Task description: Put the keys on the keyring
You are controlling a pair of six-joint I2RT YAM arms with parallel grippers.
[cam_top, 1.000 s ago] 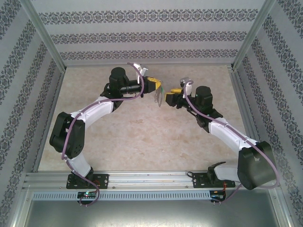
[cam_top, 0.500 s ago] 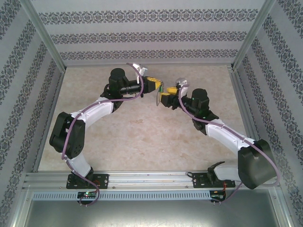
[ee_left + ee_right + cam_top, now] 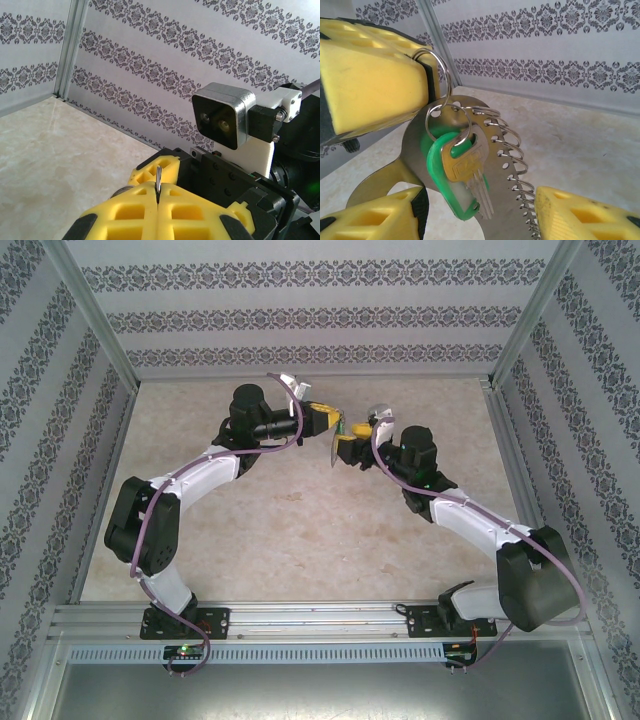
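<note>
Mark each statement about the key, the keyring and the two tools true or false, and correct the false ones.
1. The left tool is shut on the keyring. True.
2. The key lies flat on the table. False: it hangs in the air from a small ring.
3. The key has a green head. True.
4. The right tool is clamped shut on the key. False: its fingers stand apart, with the metal plate between them.
5. The metal plate has a row of wire loops along one edge. True.
</note>
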